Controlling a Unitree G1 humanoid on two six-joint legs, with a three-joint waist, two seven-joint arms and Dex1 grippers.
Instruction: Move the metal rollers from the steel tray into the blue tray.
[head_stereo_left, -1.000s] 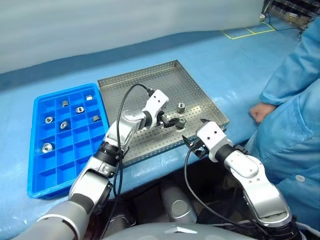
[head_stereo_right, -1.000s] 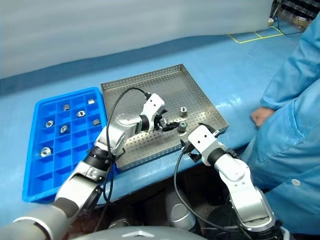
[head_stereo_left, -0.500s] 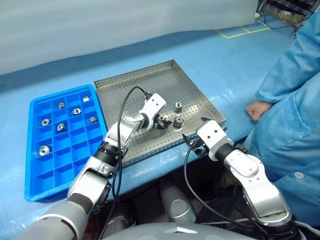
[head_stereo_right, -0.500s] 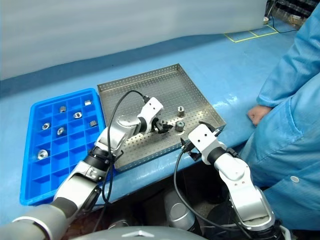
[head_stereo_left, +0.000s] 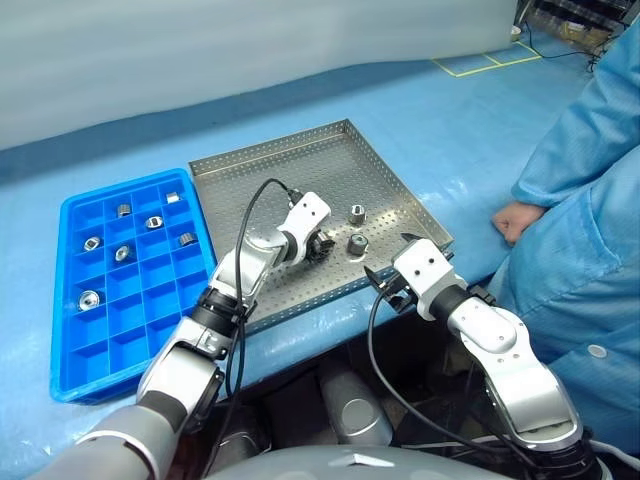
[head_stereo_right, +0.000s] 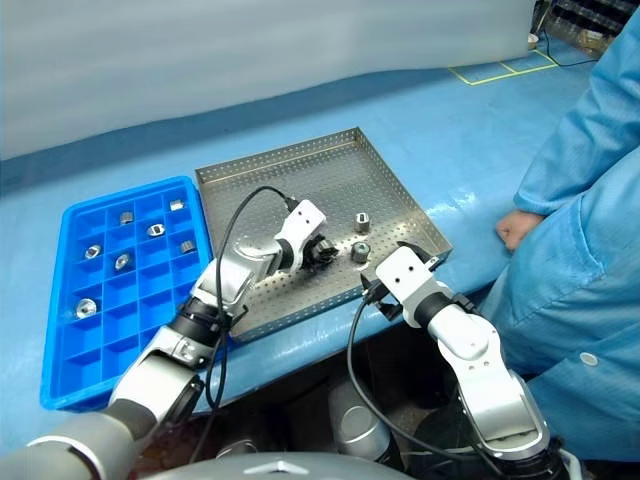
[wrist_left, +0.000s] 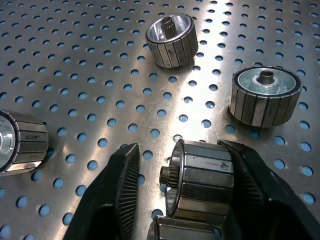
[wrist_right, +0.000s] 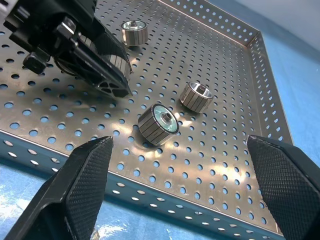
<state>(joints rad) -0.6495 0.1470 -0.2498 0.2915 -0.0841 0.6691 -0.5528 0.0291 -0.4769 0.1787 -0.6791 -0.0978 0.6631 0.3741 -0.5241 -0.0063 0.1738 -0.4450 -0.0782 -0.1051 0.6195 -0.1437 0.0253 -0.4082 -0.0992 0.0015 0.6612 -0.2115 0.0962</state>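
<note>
The steel tray (head_stereo_left: 300, 165) holds loose metal rollers; two lie near its right side (head_stereo_left: 356, 212) (head_stereo_left: 357, 243). My left gripper (head_stereo_left: 322, 247) reaches low over the tray's middle, closing on a metal roller (wrist_left: 200, 180) that lies on its side on the perforated floor. Another roller (wrist_left: 20, 142) sits just beside it. My right gripper (head_stereo_left: 390, 258) hangs open and empty at the tray's near right corner, its fingers (wrist_right: 85, 180) wide apart. The blue tray (head_stereo_left: 70, 330) lies left of the steel tray, with several rollers (head_stereo_left: 89, 299) in its far compartments.
A person in a blue coat stands at the right, one hand (head_stereo_left: 512, 220) resting on the blue table close to the steel tray's right rim. Cables (head_stereo_left: 255, 200) loop above my left arm. The table's near edge runs just below both trays.
My left gripper's fingers have drawn in from wide open toward the roller. The hand sank slightly toward the tray floor. The right arm has kept still.
</note>
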